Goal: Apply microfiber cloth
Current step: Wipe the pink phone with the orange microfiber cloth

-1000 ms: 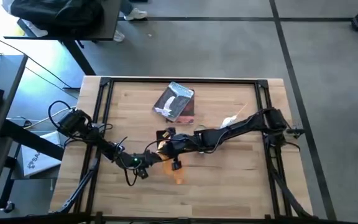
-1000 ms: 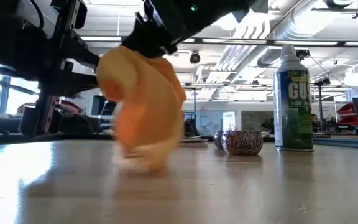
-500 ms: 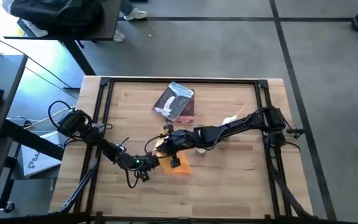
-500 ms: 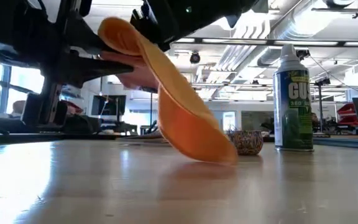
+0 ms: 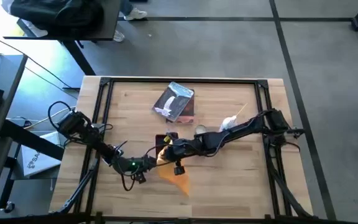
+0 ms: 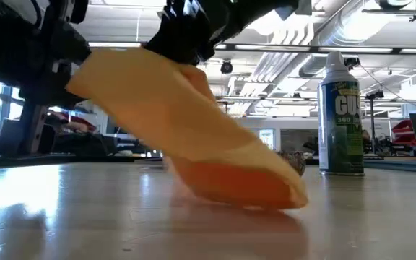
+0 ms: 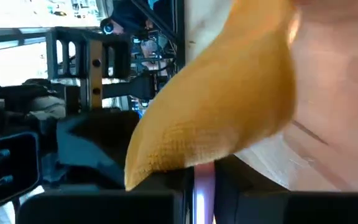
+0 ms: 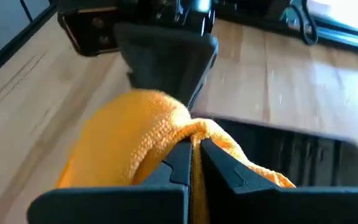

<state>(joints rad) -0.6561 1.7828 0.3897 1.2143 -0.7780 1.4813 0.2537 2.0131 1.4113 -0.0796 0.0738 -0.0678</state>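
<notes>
The right gripper (image 5: 166,157) sits over the middle of the wooden table (image 5: 229,186), a little toward its front edge, and the right wrist view shows its two dark fingers (image 8: 179,163) pinched together on a bunched fold of the soft orange-yellow microfiber cloth (image 5: 174,175). The left gripper (image 5: 146,163) is just beside it on the left-edge side, touching or nearly touching the same cloth; the left wrist view shows fabric draped right across it, but I cannot tell whether its fingers are closed on it.

From that pinch the cloth hangs down and fans out toward the front edge, its lower part lying on the tabletop in the low view.

The likely trouble is the narrow hold: only a fold is clamped, so dragging the cloth across the wood could pull it free. With both grippers this close, a pull in opposite directions could also stretch or tear the fabric loose, or knock the arms together.

Farther off, the grey-blue and white flat packet (image 5: 175,101) near the back edge and the green-labelled spray can (image 6: 340,113) stand well apart.
</notes>
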